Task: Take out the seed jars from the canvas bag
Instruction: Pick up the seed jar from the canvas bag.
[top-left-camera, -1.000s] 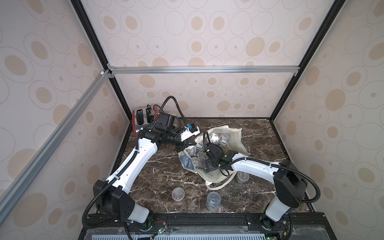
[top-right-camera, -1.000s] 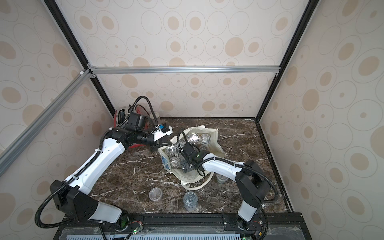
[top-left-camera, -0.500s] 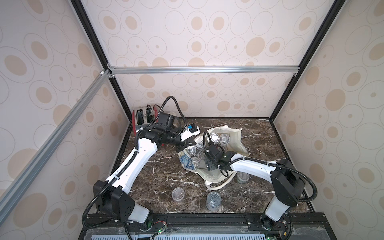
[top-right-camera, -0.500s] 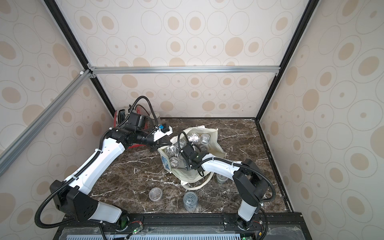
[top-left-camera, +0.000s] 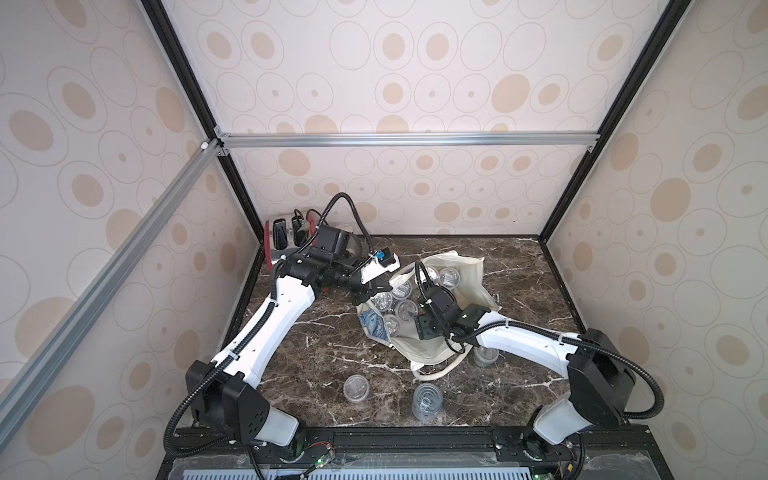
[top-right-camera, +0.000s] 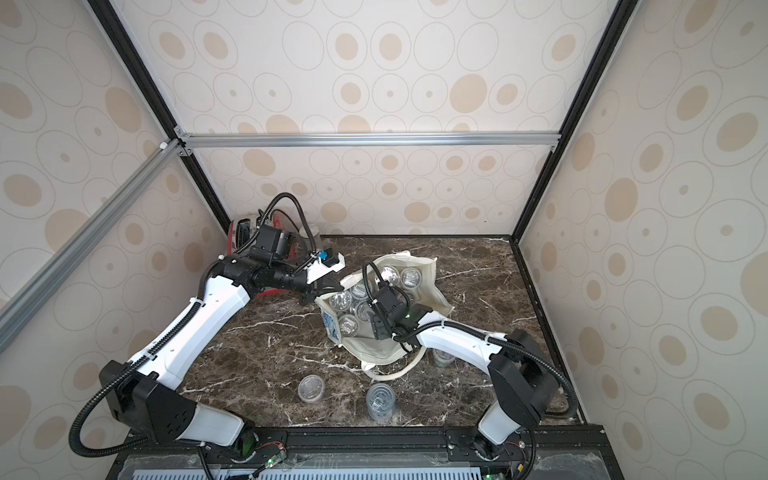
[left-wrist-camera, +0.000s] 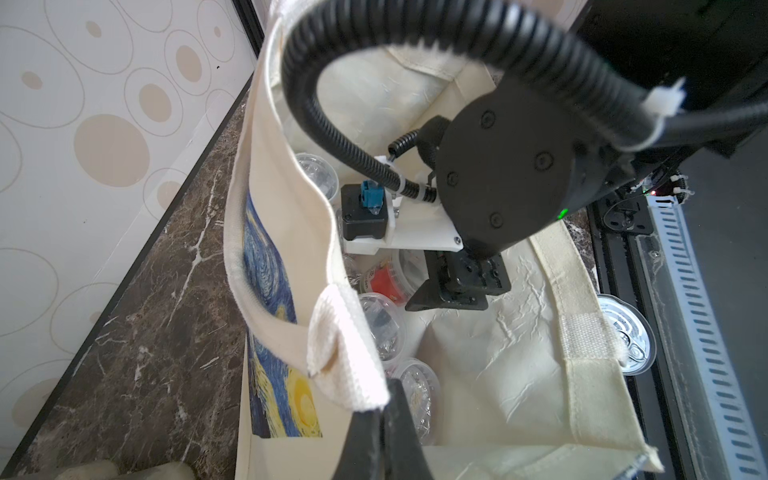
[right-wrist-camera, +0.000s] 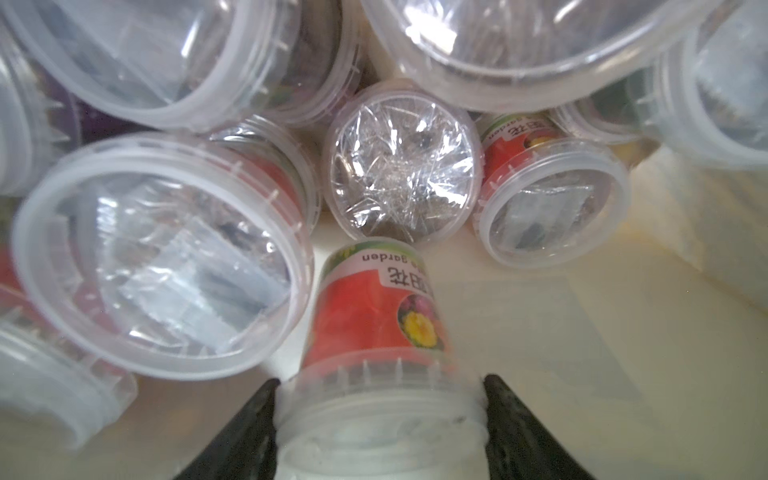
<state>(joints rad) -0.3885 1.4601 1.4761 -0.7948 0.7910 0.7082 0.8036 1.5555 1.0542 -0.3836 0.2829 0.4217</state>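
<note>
Here, red-labelled seed jar (right-wrist-camera: 376, 316) gripped in right tool (right-wrist-camera: 380, 378), inside canvas bag (right-wrist-camera: 582, 332).

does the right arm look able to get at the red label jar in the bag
Likely yes: the left tool pinches the bag handle, holding the canvas bag open, and the right tool is inside, fingers touching the red-labelled seed jar at both sides of its lid.

1 canvas bag (top-left-camera: 471, 286) lies on the worktop (top-left-camera: 316, 345). 3 seed jars (top-left-camera: 356, 388) stand outside it; at least 6 lids (top-left-camera: 407, 309) show inside it in both top views. 2 robot arms (top-left-camera: 274, 328), 1 red-sided toaster (top-left-camera: 278, 239) at the back.
</note>
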